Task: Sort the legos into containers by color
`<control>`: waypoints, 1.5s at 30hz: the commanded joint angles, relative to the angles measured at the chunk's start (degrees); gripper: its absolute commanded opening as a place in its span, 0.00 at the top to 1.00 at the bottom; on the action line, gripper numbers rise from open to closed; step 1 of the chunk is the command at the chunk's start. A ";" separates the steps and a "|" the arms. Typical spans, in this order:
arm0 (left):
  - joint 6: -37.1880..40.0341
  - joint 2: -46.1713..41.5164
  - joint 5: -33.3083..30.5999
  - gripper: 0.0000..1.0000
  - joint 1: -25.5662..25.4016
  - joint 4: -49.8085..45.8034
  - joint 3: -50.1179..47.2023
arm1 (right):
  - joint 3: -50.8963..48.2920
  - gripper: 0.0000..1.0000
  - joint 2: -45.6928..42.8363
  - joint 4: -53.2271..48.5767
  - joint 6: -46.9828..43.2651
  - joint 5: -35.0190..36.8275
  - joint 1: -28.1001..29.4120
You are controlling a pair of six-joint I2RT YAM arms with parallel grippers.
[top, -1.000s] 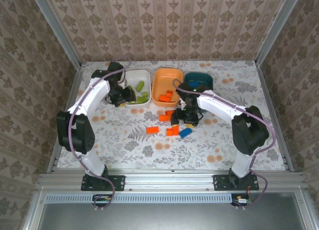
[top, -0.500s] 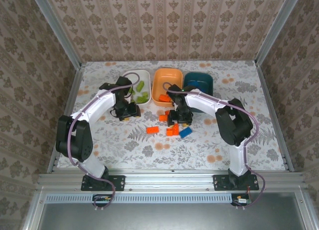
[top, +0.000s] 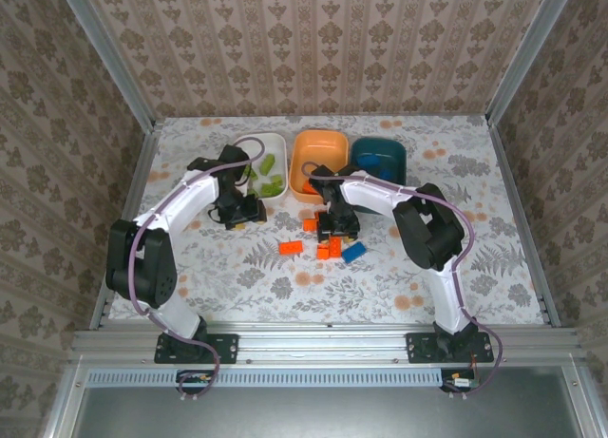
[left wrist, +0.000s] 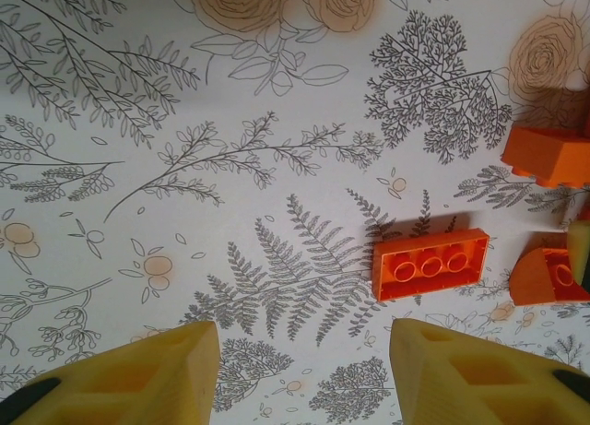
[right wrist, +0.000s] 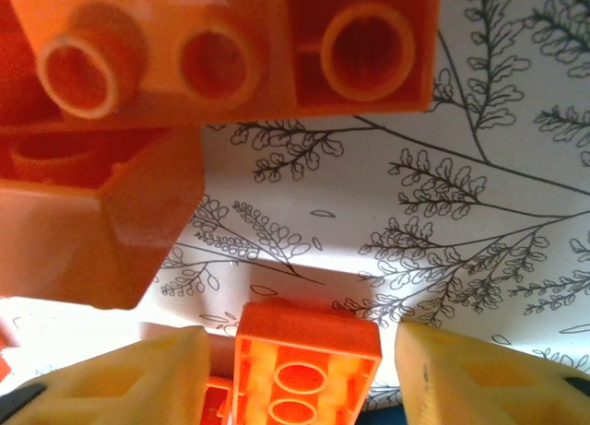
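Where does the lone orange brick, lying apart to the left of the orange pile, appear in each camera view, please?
Top external: the lone orange brick lies just left of picture centre, left of the orange pile.
Left wrist: right of centre, hollow side up.
Right wrist: several orange bricks seen close up; I cannot tell whether any is this one.
Shared landmark: the fern print just left of the brick.

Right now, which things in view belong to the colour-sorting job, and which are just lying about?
Job: white plastic tub, orange plastic tub, dark teal plastic tub; lime green plastic bricks in the white tub; loose orange plastic bricks; one blue plastic brick.
Just there: floral table cover, patterned wall panels, aluminium frame rail.
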 commanded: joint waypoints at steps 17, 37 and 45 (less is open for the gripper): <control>0.44 -3.78 0.19 0.48 1.33 -0.73 -0.19 | 7.33 0.63 -8.03 -9.17 -0.97 1.60 -0.72; 10.34 -3.90 8.65 0.47 3.20 -0.96 -3.05 | 62.50 0.62 22.15 -16.59 14.67 0.68 -9.58; 15.35 -5.24 9.62 0.46 5.04 -1.30 -4.77 | 58.01 0.37 23.56 -3.01 22.80 -2.00 -11.97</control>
